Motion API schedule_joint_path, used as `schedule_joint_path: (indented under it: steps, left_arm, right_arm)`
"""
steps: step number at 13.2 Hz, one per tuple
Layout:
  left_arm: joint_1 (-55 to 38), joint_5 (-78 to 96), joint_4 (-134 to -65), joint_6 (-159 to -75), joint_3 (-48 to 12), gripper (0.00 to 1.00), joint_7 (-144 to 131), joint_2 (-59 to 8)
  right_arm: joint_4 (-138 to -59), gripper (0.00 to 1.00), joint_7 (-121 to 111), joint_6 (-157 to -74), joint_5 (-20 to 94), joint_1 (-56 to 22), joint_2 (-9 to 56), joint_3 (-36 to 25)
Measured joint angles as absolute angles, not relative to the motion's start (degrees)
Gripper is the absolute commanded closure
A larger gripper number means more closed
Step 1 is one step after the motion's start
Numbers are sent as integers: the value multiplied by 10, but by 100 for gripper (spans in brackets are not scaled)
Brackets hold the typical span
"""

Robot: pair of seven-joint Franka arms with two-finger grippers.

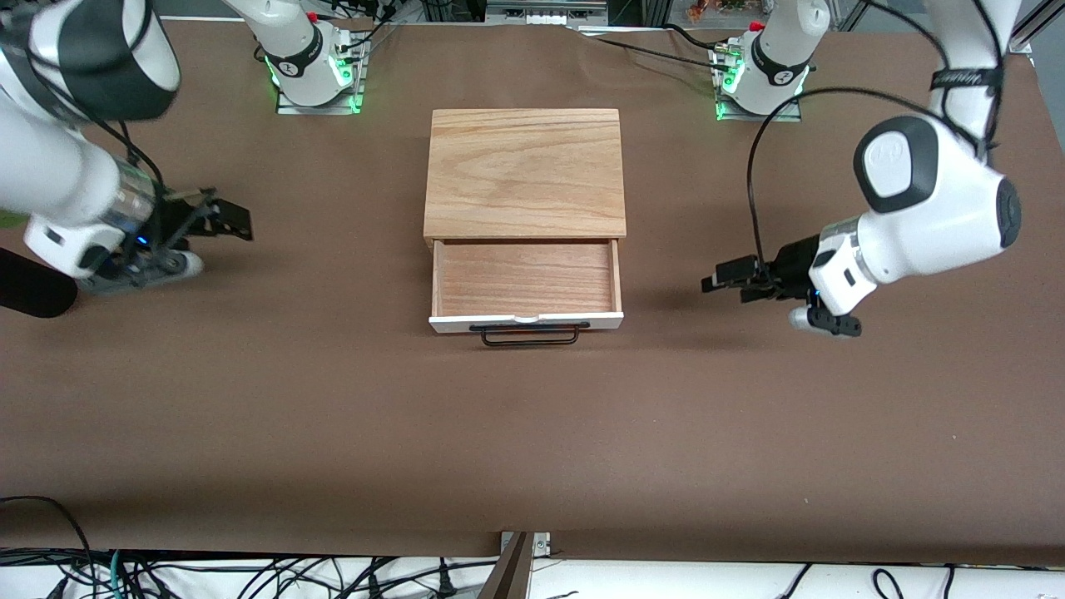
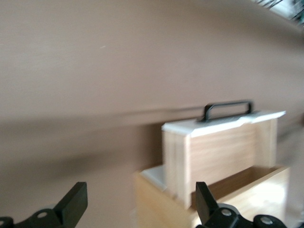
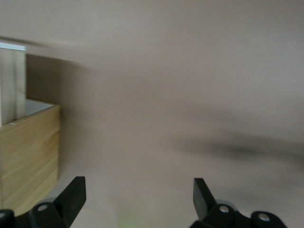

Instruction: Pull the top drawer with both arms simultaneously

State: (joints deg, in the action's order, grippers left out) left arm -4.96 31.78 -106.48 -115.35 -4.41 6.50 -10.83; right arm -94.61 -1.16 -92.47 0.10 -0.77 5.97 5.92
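The top drawer stands pulled out of the light wood cabinet, its wood inside bare and its black bar handle facing the front camera. My left gripper is open beside the drawer toward the left arm's end of the table, apart from it, nothing between its fingers. In the left wrist view, the left gripper points at the mat beside the drawer's white front and handle. My right gripper is open and well clear toward the right arm's end. The right gripper has the cabinet's side at one edge of its wrist view.
A brown mat covers the table. Two green-lit arm bases stand along the edge farthest from the front camera. Loose cables lie past the nearest edge. A black rounded object sits under the right arm.
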Motion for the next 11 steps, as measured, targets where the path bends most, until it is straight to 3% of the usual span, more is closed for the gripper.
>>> schedule_joint_path:
  steps: [3, 6, 11]
  left_arm:
    - [-50, 114, -1071, -1071, -45, 0, 52, -31]
    - [-49, -15, -1070, -1028, -43, 0, 51, 31]
    - [-41, -26, -1016, -889, -39, 0, 18, 60]
  right_arm:
    - [-961, 0, 43, -902, -6, -19, 16, -1]
    - [-961, 0, 46, -910, 0, -38, 17, -61]
    - [-959, 0, 51, -917, 3, -46, 17, -55]
